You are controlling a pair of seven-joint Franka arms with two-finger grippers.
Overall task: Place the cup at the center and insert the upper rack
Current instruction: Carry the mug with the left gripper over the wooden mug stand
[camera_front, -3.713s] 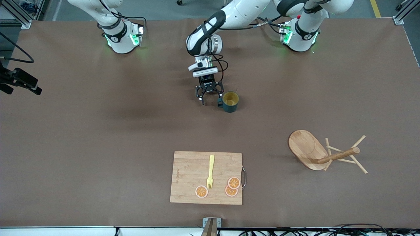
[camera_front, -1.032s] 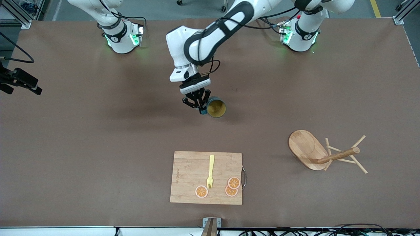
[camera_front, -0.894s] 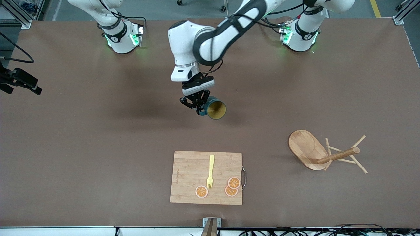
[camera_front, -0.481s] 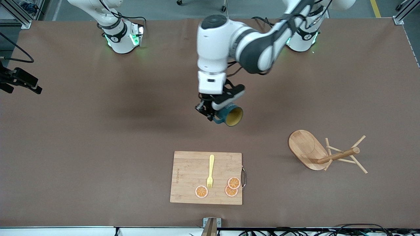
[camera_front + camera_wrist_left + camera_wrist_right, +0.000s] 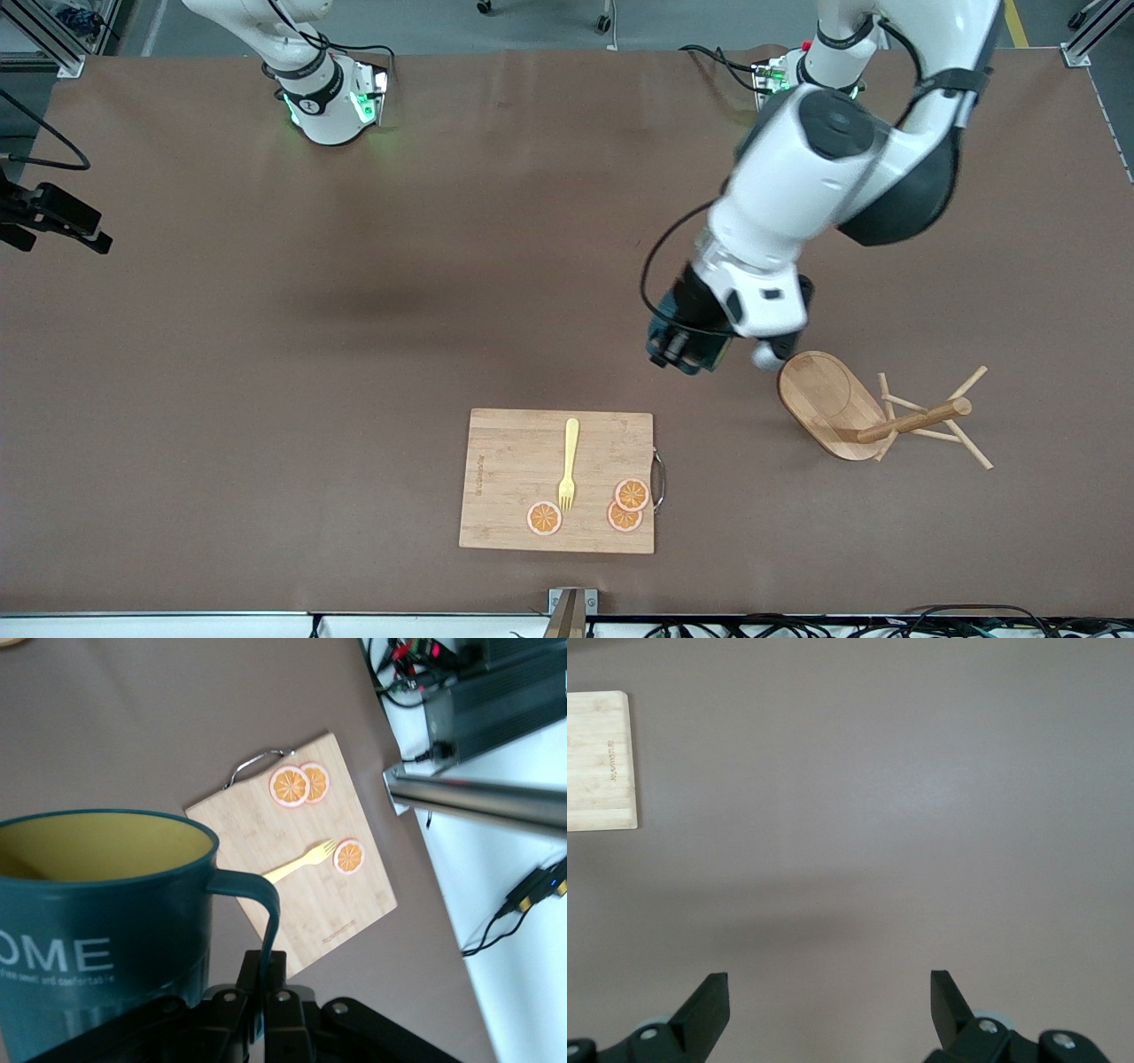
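While clamping the cup (image 5: 97,904), the left pincer (image 5: 266,1010) hangs above the table (image 5: 266,354).

Wide brown table (image 5: 266,372) under even light, with faint soft shadows. Grey floor (image 5: 532,22) along the top edge, a yellow line (image 5: 1014,22) painted on it. Aluminium frame posts (image 5: 1085,40) at the corners; black cables (image 5: 886,620) along the nearest edge.
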